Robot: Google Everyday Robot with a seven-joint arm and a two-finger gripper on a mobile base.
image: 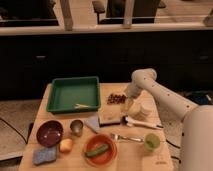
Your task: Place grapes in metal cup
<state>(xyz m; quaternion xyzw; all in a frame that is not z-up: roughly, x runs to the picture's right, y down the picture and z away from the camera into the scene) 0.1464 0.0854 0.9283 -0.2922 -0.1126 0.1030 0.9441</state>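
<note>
One hand (128, 105), spread wide and holding nothing, hangs just at 3 o'clock of the grapes (116, 98) on the bench (127, 162); the metal cup (76, 127) stands well apart at 8 o'clock.

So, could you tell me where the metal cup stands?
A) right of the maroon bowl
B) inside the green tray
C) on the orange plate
A: the metal cup sits right of the maroon bowl; the gripper hangs by the grapes.

Reddish-brown grapes (116, 98) lie beside the white gripper (128, 106); silver-grey metal cup (76, 127), green tray (74, 79).
</note>
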